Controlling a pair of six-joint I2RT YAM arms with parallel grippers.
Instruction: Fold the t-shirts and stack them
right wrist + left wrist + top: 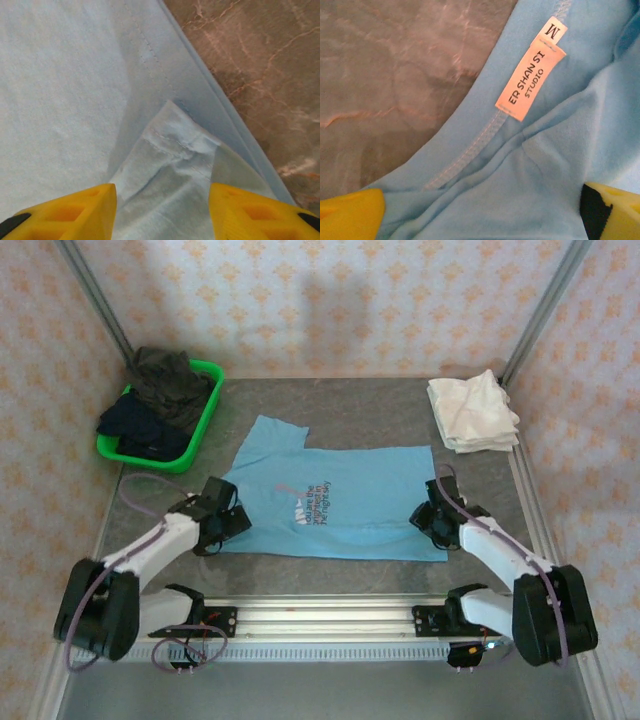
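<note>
The blue t-shirt lies flat in the middle of the grey table, with its print facing up. The left claw sits at the shirt's left edge, by the neck. Its yellow fingers are wide apart with blue cloth between them, not squeezing it. A pink label there says ER SHAN SI STUDIO. The right claw sits at the shirt's right edge. Its fingers are only half open, with a little turned-up bit of hem between them, not pinched. The white t-shirts lie folded in a pile at the far right. A green basket of dark clothes stands at the far left
</note>
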